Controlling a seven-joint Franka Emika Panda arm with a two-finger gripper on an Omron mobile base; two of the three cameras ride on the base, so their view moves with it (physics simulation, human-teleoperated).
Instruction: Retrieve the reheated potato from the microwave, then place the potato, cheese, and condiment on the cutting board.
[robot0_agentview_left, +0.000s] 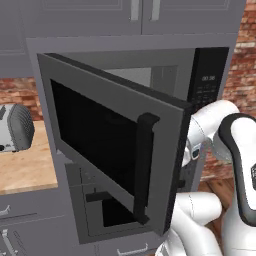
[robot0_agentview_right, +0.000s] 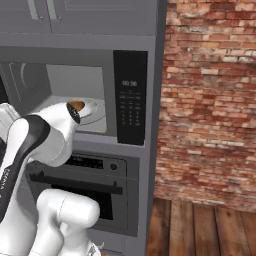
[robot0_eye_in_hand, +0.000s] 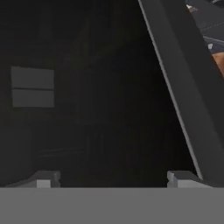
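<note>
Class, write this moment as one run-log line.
microwave: door open | potato: on turntable inside | gripper: open, empty, at inner face of open door

White arm (robot0_agentview_right: 35, 145) bent at elbow, reaching forward; gripper (robot0_eye_in_hand: 113, 178) jaws spread wide, holding nothing.

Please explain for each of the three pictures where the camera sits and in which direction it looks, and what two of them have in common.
Left base view: behind the arm on its left, facing the open microwave door; the white arm rises at lower right.
Right base view: behind the arm on its right, looking into the microwave, where the potato lies; the arm rises at lower left.
Hand view: on the hand, looking along the open end effector at the dark window of the microwave door.
Shared: both base views show the control panel and the oven below.
</note>
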